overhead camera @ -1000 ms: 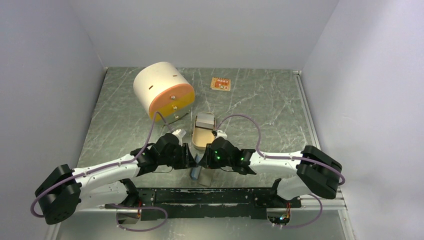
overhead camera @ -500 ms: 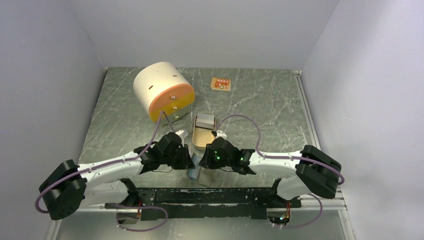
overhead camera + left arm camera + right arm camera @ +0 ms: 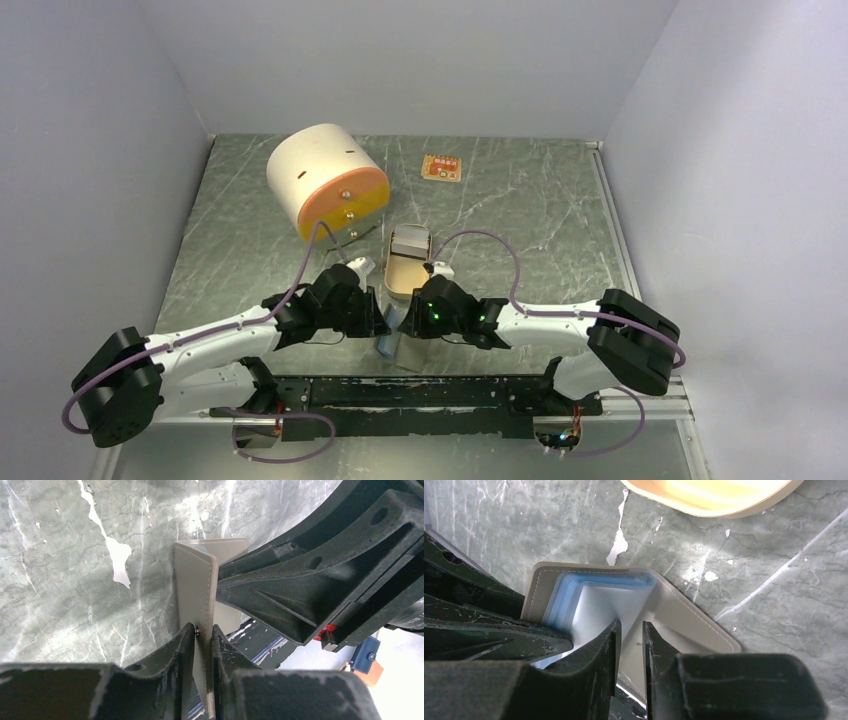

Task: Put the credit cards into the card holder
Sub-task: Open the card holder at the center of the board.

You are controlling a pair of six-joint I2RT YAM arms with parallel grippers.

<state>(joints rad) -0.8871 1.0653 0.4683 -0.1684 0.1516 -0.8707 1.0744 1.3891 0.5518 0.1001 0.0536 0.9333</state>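
The card holder [image 3: 396,349], a tan-grey stitched case, stands open like a book above the table's near edge between both grippers. My left gripper [image 3: 204,632] is shut on one flap [image 3: 192,590], seen edge-on. My right gripper [image 3: 631,630] is slightly open over the other flap [image 3: 684,615]. A blue-grey credit card [image 3: 599,587] sits inside the holder against its shiny lining, partly hidden by the left gripper's fingers [image 3: 474,615]. The gold-orange credit card [image 3: 441,168] lies flat at the back of the table, far from both grippers.
A tan oval tin [image 3: 407,262] lies open just beyond the grippers, its rim [image 3: 709,492] showing in the right wrist view. A white cylinder with an orange face [image 3: 325,180] lies at the back left. The black base rail [image 3: 420,390] runs right below the holder.
My left gripper has closed onto the card holder's flap and its arm shifted slightly. The right gripper has stayed slightly open without moving.
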